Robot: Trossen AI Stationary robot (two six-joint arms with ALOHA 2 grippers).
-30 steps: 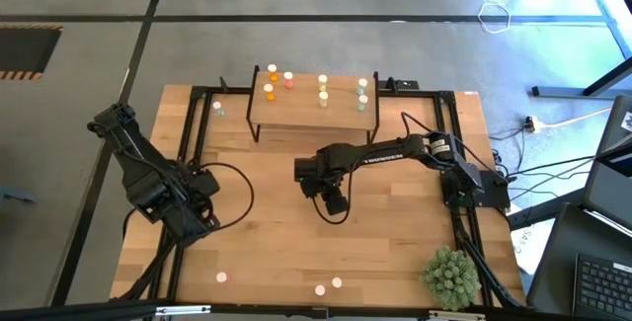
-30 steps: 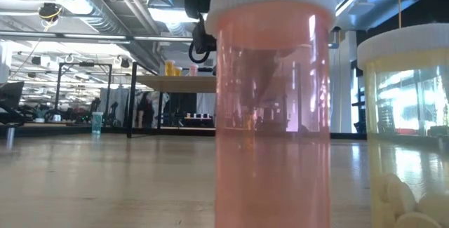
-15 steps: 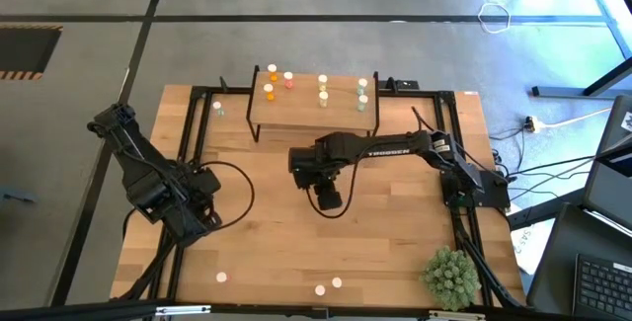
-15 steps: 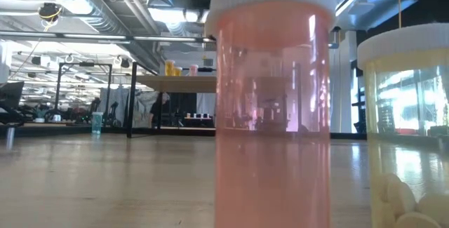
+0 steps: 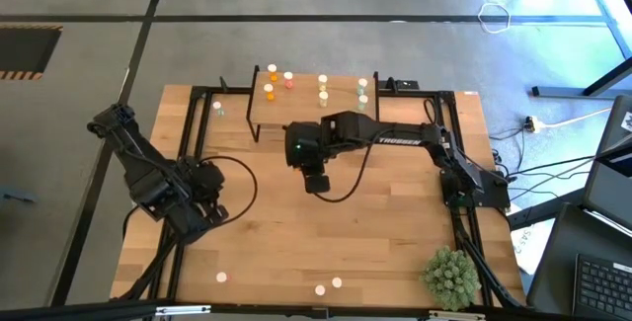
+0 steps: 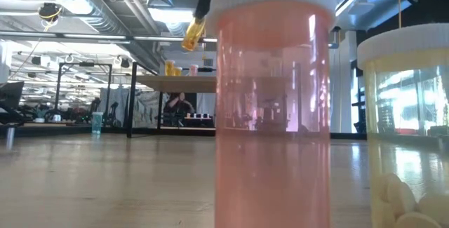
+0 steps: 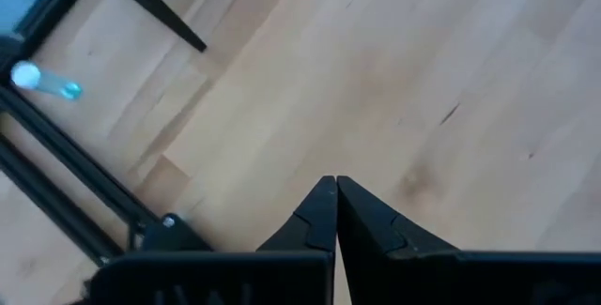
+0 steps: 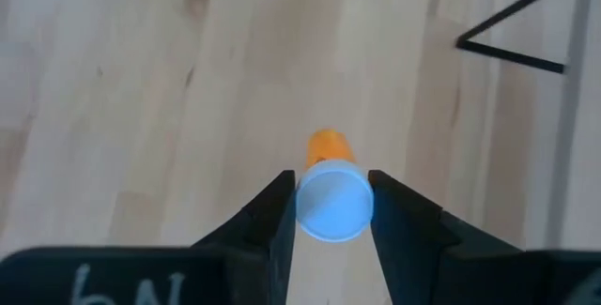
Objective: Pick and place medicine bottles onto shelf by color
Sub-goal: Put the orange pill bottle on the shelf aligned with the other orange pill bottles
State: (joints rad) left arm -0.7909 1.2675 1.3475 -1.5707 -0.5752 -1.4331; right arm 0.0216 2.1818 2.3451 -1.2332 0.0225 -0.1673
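High view: right gripper (image 5: 314, 179) at frame centre, just below the shelf (image 5: 314, 111), which sits upper centre with bottles in colour groups: orange (image 5: 272, 82) at its left end, pale yellow (image 5: 323, 89) in the middle, pale green (image 5: 362, 94) at the right. Orange group up and left of the gripper, so the right arm is the nearer one. "TROSSEN" in white on the right forearm. Left gripper (image 5: 209, 210) parked at mid-left, well apart from the shelf. Three bottles left along the table's bottom edge.

Low view: orange bottle (image 6: 193, 32) held tilted at upper centre, above shelf level. Large pink bottle (image 6: 272, 102) foreground, yellow bottle (image 6: 412, 126) at right.

Left wrist view: fingers (image 7: 319, 216) pressed together, nothing held.

Right wrist view: fingers (image 8: 282, 213) clamped on the white cap; bottle's long axis pointing away from the camera toward the tabletop.
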